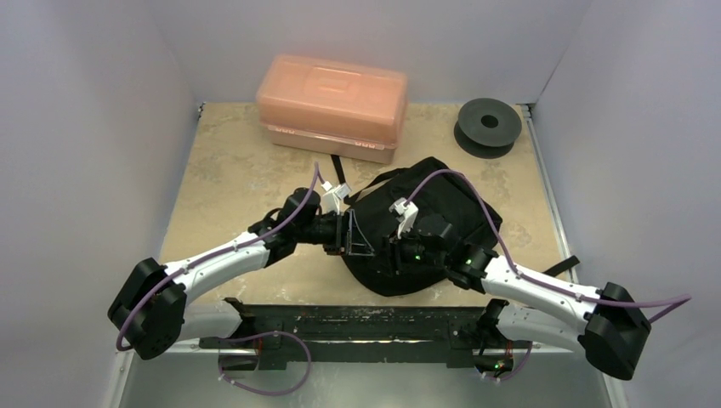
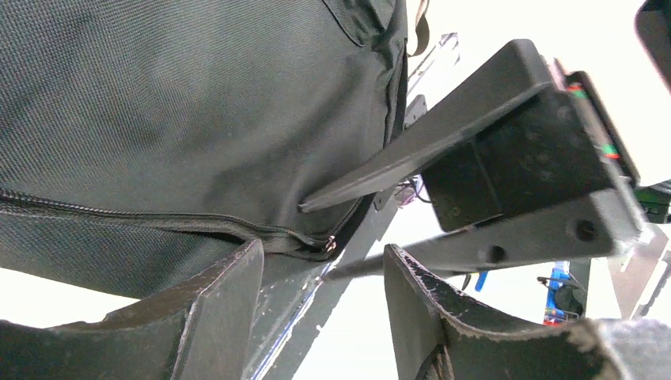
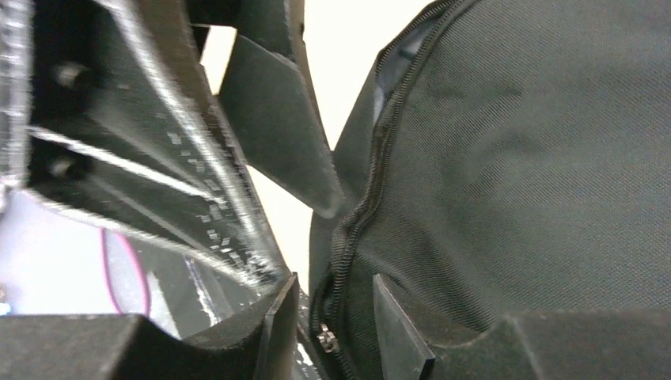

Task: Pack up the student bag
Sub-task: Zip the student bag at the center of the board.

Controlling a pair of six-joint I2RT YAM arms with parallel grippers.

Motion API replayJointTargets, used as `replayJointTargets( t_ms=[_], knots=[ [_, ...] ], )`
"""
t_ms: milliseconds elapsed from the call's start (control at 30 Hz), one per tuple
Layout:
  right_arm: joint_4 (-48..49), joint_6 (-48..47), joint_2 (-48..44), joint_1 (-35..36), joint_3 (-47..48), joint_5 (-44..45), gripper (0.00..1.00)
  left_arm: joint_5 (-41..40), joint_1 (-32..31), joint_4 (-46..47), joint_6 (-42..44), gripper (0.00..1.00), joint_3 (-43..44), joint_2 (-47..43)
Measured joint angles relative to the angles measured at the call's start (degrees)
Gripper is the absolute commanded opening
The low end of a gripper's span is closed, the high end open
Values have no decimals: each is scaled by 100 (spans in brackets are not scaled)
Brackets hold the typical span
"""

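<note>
Nylon at right gripper: jaws apart around the zip, pull tab at the tips; nothing clamped.
Left gripper: jaws apart, zip end at its tips; you hold nothing.
Why: both meet on one seam, so I read it as one bracing fabric, one working the zip.
Student bag: middle of the table, under both wrists, zip looks partly open.
Outward: orange box, black spool at the back, well apart from it.
</note>
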Motion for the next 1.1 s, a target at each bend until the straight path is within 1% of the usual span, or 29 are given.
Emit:
replayJointTargets(
  t_ms=[133, 267, 467, 600, 767, 867, 1100],
  knots=[
    [-33, -116, 280, -4, 0, 70, 41, -125, -13, -295, 72, 57, 195, 61],
    [-57, -179, 289, -4, 7, 203, 41, -348, -15, -581, 219, 57, 273, 66],
    [-79, -295, 291, -4, 22, 223, 31, -374, -13, -844, 315, 52, 271, 66],
    [-170, -354, 289, -4, 79, -26, 29, -396, -13, -960, 369, 52, 271, 50],
    [-173, -341, 177, -15, 79, -404, 32, -413, -13, -1012, 391, 52, 271, -4],
    [-76, -330, 133, -15, 52, -614, 30, -413, -13, -1025, 391, 52, 271, -4],
    [175, -317, 273, -15, -59, -914, 30, -446, -13, -1147, 428, 52, 269, -129]
  ],
)
